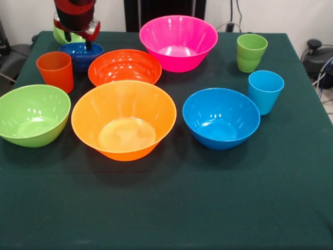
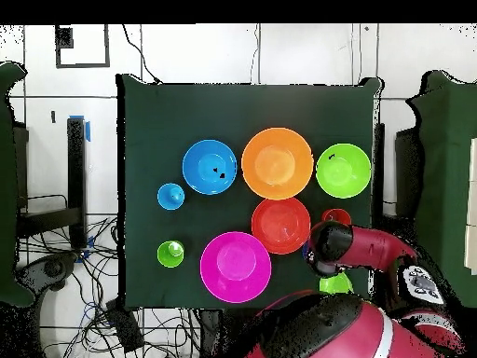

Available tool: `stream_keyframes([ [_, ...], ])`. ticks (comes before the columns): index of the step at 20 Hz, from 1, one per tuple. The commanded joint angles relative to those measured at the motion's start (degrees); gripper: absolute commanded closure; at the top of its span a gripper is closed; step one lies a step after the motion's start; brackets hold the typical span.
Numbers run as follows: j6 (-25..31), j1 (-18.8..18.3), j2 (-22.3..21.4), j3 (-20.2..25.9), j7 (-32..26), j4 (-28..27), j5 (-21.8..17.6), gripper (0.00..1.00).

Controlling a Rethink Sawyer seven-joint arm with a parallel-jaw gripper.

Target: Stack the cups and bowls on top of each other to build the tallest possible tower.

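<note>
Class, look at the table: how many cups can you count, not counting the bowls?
3. The orange cup stands at the left beside the small dark blue bowl; the green cup stands at the far right; the light blue cup is just in front of it. None seems hidden.

seven bowls, three cups, one table

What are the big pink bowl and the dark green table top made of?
The large pink bowl looks like glossy plastic: bright even colour, thin rim, and shiny light spots inside. The table seems covered with a dark green cloth, probably a matte fabric: it gives no shine or reflections, and it drapes over the edges in the overhead view. What lies under the cloth cannot be seen.
</note>
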Motion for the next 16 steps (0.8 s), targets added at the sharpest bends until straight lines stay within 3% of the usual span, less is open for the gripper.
stream_keyframes([
  [1, 5.0, 2.6, -2.3, 4.1, 2.9, 1.5, 2.9, 0.00],
  [8, 5.8, 2.9, -2.8, 3.8, 3.1, 1.5, 2.8, 0.00],
  [16, 0.6, 2.8, -0.6, 3.6, 4.1, 1.1, 1.1, 0.00],
])
